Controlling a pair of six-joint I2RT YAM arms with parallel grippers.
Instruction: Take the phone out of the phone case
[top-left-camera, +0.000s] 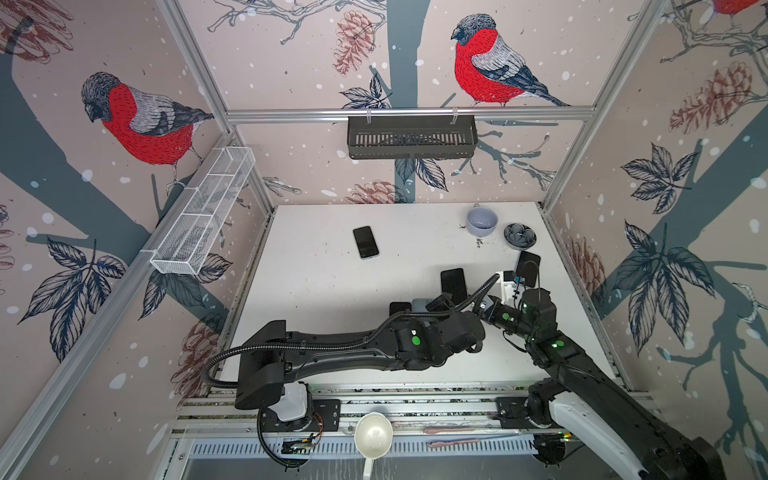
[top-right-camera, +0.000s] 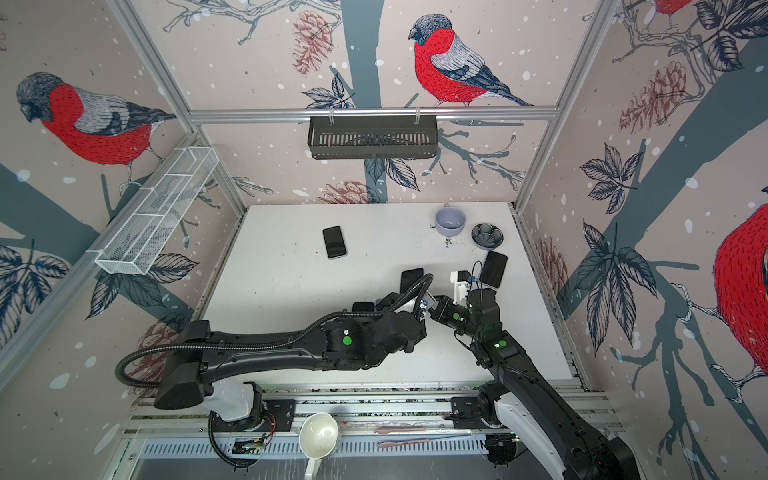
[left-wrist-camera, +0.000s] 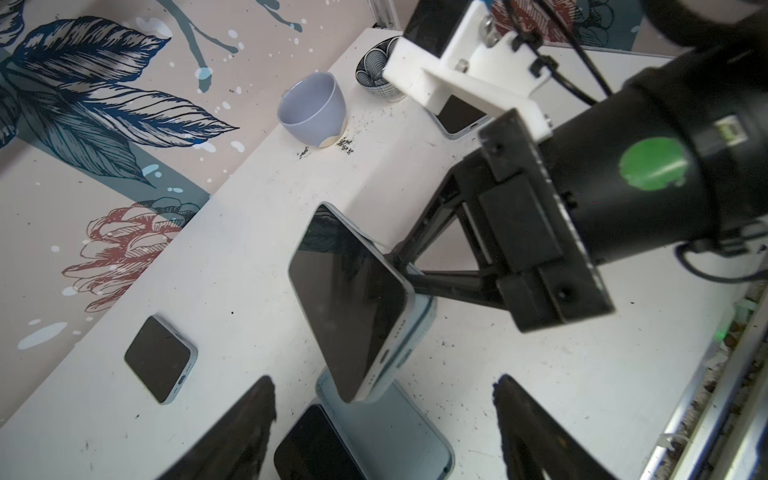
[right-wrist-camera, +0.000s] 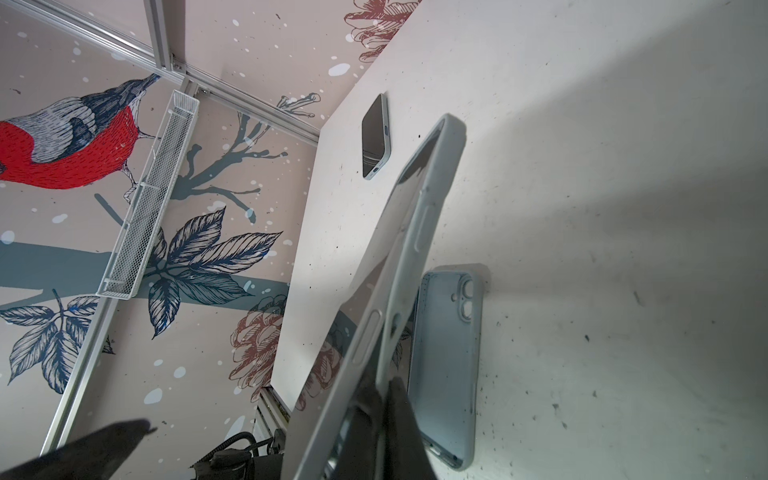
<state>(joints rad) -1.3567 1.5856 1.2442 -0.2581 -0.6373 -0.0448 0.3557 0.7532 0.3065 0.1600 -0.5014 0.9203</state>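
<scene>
Phone (left-wrist-camera: 345, 299) hangs tilted above the table (left-wrist-camera: 582, 395), screen dark, with its pale blue phone case (left-wrist-camera: 426, 309) showing behind 1 edge. The right gripper (left-wrist-camera: 397, 266) is pinched tight on the rim of that case along 1 long side. In the right wrist view, the phone's side seems to stand slightly off the case rim just ahead of the fingers (right-wrist-camera: 405, 419). The left gripper (left-wrist-camera: 384, 382) is spread wide and holds nothing; the held phone's low corner lies between its 2 fingers, apart from both. On the table beneath lie an empty case (left-wrist-camera: 386, 436) and, just beside it, a 2nd phone (left-wrist-camera: 316, 449). A 3rd phone (left-wrist-camera: 160, 359) rests flat, well apart.
</scene>
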